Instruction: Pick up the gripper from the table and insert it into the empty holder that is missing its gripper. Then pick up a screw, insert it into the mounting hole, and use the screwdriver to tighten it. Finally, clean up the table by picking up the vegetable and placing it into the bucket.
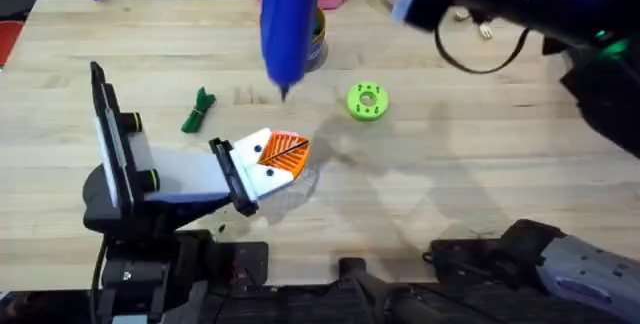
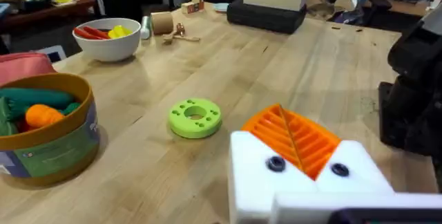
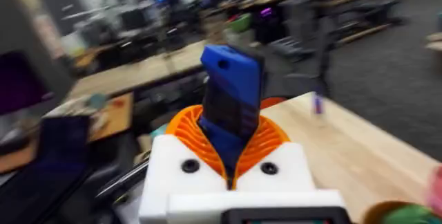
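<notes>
- Screwdriver (image 1: pixel 288 19) is hanging tip-down above the table, gripped by the right gripper (image 3: pixel 231 162), whose orange ribbed pads (image 3: pixel 183 131) are pressing on either side of the blue body. It looks rigid and smooth-shelled, so it may be prone to twisting in the pads; taking it at mid-body, as now, seems soundest.
- Nearest the robot from the screwdriver, the left gripper (image 1: pixel 272 159) is lying low over the table. Its white holder (image 2: pixel 304 182) is carrying orange ribbed pads (image 2: pixel 293 137) pressed together with nothing between them. The hard plastic should be standing up well to a pressing tip.
- Beside the screwdriver tip, toward the right arm, the bright green disc (image 1: pixel 366 102) is lying flat on the wood.
- To the other side of the tip, the vegetable (image 1: pixel 198 111) is lying on the table. It is probably light and slim, so a pinch across its middle should serve.
- Behind the screwdriver, the bucket (image 2: pixel 45 137) is standing upright with toy vegetables inside, its mouth open for dropping the vegetable in.
- Farther off, the white bowl (image 2: pixel 107 39) is sitting well apart.
</notes>
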Motion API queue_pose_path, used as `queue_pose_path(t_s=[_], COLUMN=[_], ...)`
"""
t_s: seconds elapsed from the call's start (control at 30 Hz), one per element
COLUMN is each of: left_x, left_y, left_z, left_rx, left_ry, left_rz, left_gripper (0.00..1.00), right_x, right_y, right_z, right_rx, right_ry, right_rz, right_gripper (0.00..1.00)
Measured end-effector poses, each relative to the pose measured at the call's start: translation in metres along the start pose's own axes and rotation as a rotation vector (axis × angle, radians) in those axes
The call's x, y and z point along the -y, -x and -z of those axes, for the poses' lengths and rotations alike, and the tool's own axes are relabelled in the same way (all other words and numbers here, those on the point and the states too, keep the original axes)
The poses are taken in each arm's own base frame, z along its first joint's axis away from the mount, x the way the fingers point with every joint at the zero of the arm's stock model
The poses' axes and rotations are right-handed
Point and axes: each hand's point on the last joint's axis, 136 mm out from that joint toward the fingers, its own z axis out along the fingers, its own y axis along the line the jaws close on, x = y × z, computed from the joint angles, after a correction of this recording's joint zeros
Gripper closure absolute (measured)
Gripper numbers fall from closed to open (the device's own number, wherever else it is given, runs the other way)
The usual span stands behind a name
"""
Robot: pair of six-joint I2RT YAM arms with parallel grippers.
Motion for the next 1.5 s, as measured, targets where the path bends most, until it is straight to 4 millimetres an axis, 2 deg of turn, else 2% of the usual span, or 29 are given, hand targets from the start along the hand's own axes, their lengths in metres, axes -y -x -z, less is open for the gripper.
queue_pose_path(t_s=[0.33, 0.53, 0.67, 0.93, 1.37, 1.5], left_x=[0.000, 0.000, 0.000, 0.000, 0.000, 0.000], left_y=[0.000, 0.000, 0.000, 0.000, 0.000, 0.000], left_z=[0.000, 0.000, 0.000, 0.000, 0.000, 0.000], left_rx=[0.000, 0.000, 0.000, 0.000, 0.000, 0.000], left_ry=[0.000, 0.000, 0.000, 0.000, 0.000, 0.000], left_rz=[0.000, 0.000, 0.000, 0.000, 0.000, 0.000], left_gripper=[0.987, 0.987, 0.987, 0.987, 0.987, 0.987], right_x=[-0.061, -0.081, -0.082, -0.081, -0.079, -0.075], right_y=[-0.013, -0.024, -0.036, -0.048, -0.057, -0.066], right_z=[-0.004, -0.010, -0.017, -0.025, -0.032, -0.037], right_rx=[-0.038, -0.046, -0.062, -0.061, -0.063, -0.082], right_ry=[0.270, 0.352, 0.387, 0.422, 0.439, 0.439], right_rz=[0.082, 0.165, 0.202, 0.271, 0.293, 0.279], right_gripper=[0.979, 0.979, 0.979, 0.979, 0.979, 0.979])
